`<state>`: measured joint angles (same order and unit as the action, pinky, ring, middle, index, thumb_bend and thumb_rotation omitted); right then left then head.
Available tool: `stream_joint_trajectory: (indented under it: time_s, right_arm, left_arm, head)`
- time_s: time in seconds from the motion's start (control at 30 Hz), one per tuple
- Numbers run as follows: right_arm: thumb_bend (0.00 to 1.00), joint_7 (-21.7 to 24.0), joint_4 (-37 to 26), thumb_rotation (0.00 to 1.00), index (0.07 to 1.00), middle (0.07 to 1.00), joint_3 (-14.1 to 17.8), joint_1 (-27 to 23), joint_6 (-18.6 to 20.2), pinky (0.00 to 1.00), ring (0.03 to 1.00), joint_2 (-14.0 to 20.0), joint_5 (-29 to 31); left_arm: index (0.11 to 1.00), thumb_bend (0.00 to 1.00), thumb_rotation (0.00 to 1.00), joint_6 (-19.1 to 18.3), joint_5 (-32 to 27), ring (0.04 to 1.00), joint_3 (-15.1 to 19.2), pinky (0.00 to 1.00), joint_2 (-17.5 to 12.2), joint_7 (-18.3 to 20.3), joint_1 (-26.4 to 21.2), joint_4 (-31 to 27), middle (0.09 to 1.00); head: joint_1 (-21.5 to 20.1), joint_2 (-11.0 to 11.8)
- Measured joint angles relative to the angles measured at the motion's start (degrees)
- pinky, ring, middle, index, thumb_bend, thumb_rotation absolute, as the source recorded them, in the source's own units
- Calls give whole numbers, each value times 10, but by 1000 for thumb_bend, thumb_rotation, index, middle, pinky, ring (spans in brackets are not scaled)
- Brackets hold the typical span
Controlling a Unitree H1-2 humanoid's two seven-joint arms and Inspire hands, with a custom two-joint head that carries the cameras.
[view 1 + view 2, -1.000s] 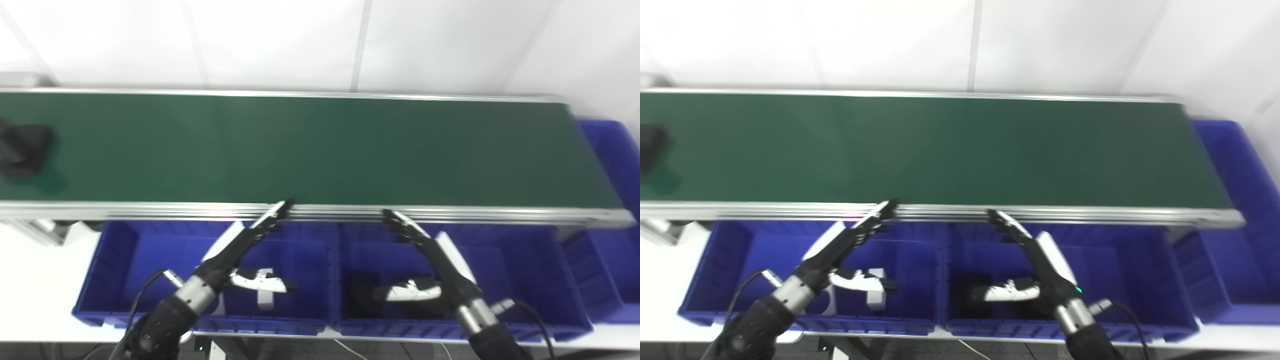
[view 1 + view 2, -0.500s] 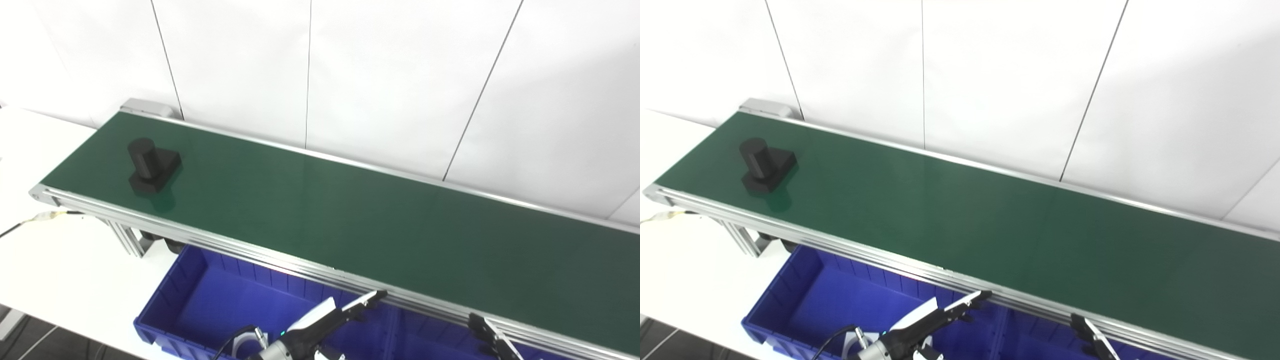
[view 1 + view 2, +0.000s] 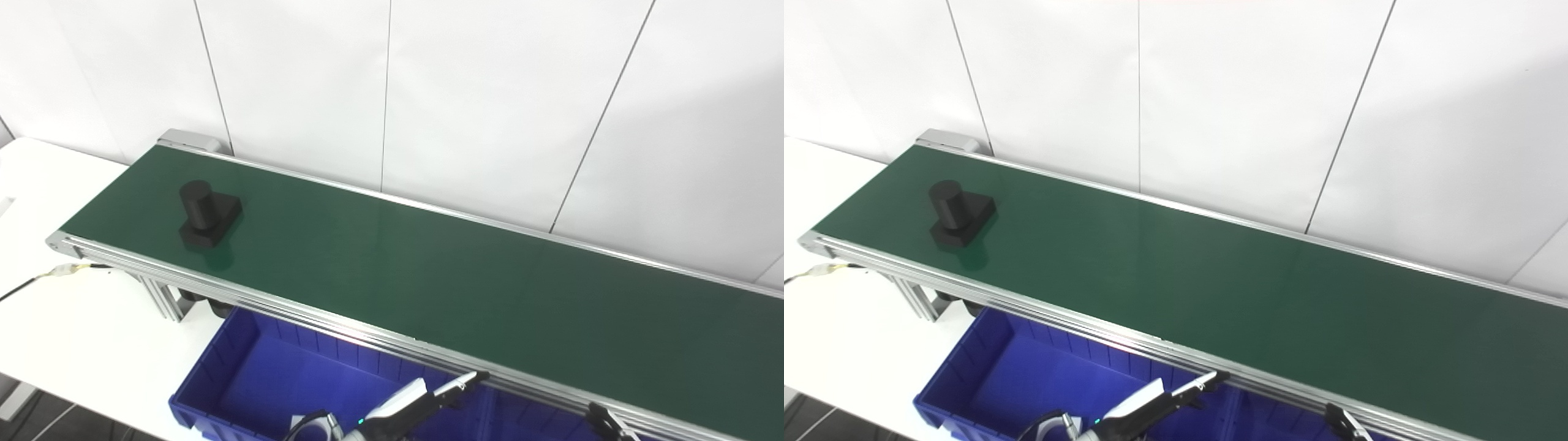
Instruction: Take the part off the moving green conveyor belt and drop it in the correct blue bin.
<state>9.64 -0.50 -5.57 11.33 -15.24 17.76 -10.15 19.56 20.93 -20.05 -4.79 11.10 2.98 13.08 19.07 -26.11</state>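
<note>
Task at its start: nothing picked, nothing binned.

Part [image 3: 207, 212]: black, a cylinder on a flat base, upright on the belt [image 3: 429, 275] near its far-left end, touching nothing else. No hand near it.

Left hand [image 3: 422, 398]: low at the bottom edge, over the bin [image 3: 257, 380], just below the belt's near rail. Fingers [image 3: 465, 381] extended, apart, holding nothing.

Right hand [image 3: 606, 422]: only a tip shows at the bottom edge, below the rail; cannot tell whether released or clenched.

Bin: the visible part holds a pale piece at the bottom edge, by the left hand's cable.

Remaining, by my judgement: wait for the part to come within reach, grasp it off the belt, carry it to the correct bin, release.
</note>
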Motion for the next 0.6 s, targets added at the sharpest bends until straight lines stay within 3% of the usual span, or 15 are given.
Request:
stream_joint_trajectory:
  time_s: [0.13, 0.33, 0.6]
  right_arm:
    - [908, 9, -3, 128, 919, 883, 6, 2, -1, 810, 871, 0, 35]
    - [929, 9, -19, 202, 909, 880, 21, 7, -6, 815, 866, 0, 44]
    - [978, 8, -55, 351, 887, 848, 29, 12, -16, 710, 826, -7, 62]
  left_arm:
    - [1000, 944, 493, 0, 0, 972, -5, 860, 1, -2, -2, 9, 1000]
    - [1000, 952, 489, 0, 0, 990, -7, 890, 2, -3, -3, 17, 1000]
    - [1000, 940, 488, -1, 1, 1000, -8, 930, 2, -4, -3, 14, 1000]
  head:
    - [0, 1]
    - [-14, -3]
    - [-25, -7]
